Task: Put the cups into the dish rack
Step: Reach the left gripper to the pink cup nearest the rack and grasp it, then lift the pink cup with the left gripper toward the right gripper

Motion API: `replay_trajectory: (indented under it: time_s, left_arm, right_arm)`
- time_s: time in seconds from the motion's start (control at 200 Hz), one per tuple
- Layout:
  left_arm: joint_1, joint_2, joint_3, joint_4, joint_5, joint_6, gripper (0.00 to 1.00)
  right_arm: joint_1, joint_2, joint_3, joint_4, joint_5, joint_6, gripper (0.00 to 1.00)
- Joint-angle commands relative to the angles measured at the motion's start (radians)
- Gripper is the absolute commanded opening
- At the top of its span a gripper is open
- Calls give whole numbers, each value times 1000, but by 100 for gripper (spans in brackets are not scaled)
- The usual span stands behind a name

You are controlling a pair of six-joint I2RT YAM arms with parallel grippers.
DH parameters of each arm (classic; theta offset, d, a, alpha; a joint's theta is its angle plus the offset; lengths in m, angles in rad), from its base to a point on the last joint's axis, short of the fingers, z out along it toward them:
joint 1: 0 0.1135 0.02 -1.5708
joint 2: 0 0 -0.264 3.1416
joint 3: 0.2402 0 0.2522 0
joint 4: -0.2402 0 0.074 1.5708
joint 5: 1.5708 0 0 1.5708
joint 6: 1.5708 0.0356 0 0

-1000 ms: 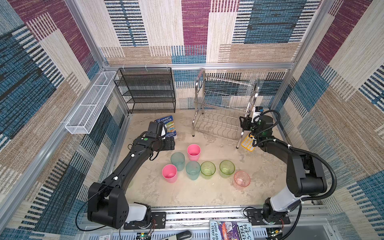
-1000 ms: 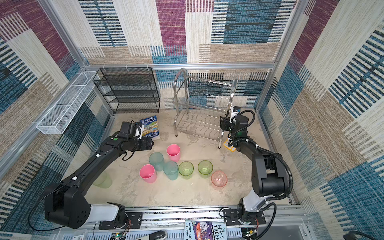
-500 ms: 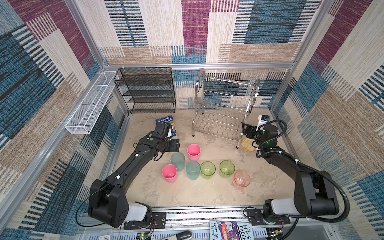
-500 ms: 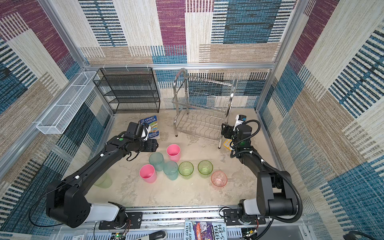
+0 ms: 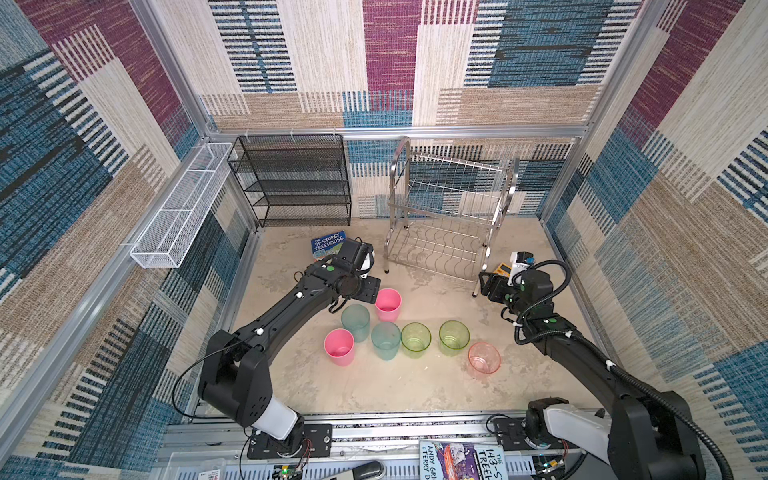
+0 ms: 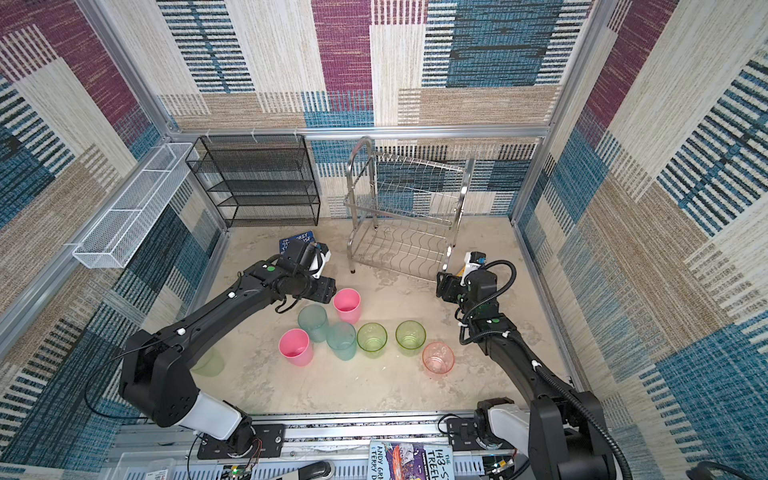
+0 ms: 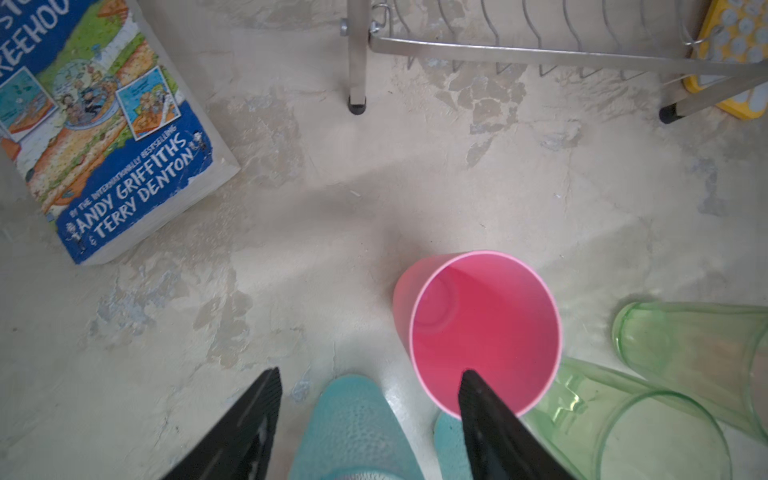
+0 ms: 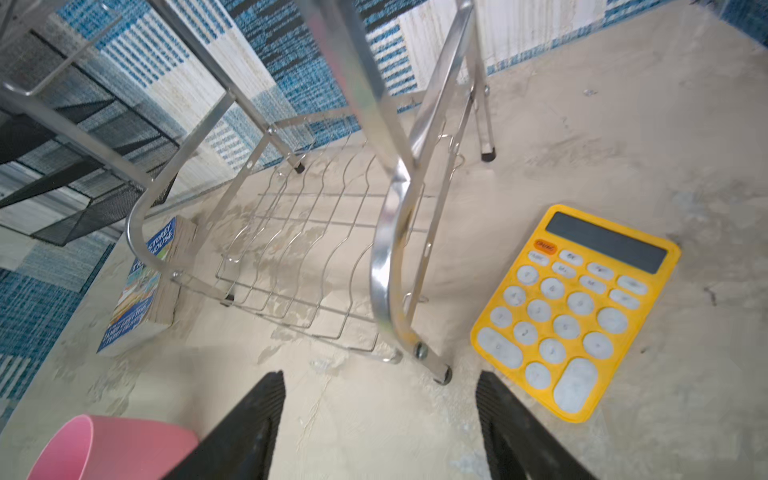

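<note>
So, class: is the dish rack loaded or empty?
Empty: both wire tiers of the dish rack are bare, with no cup in them.

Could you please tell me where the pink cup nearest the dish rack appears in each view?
In a top view: the pink cup stands just before the dish rack's left foot.
In a top view: same place.
Left wrist: seen from above, rack's foot beyond it.
Right wrist: cut off at the edge, nearer than the rack.
Shared landmark: the dish rack.
</note>
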Motion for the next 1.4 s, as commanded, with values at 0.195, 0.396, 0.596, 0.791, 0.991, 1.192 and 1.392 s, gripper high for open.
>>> replay_trajectory:
  time_s: [0.195,0.396,0.596,0.791,0.991,1.192,1.392]
  left_arm:
    - [-35,116,99,-37,-16,78,64]
    - [-38,157,125,-72,-28,110,58]
    - [-46,187,135,-95,-14,135,52]
    - [-64,214,144,-108,-31,147,46]
    - [-89,252,157,-111,-46,152,37]
    - [-94,262,173,-112,-57,154,21]
    - [-94,236,192,-117,-74,163,5]
  right_arm:
    - [43,13,-7,2,-87,-18,74]
    - [45,19,1,6,-116,-30,74]
    - [44,33,3,19,-128,-31,74]
    - [44,38,1,27,-130,-32,74]
    - [44,42,8,27,-126,-31,74]
    - [44,27,12,20,-120,-32,74]
    - [46,20,32,10,-116,-41,74]
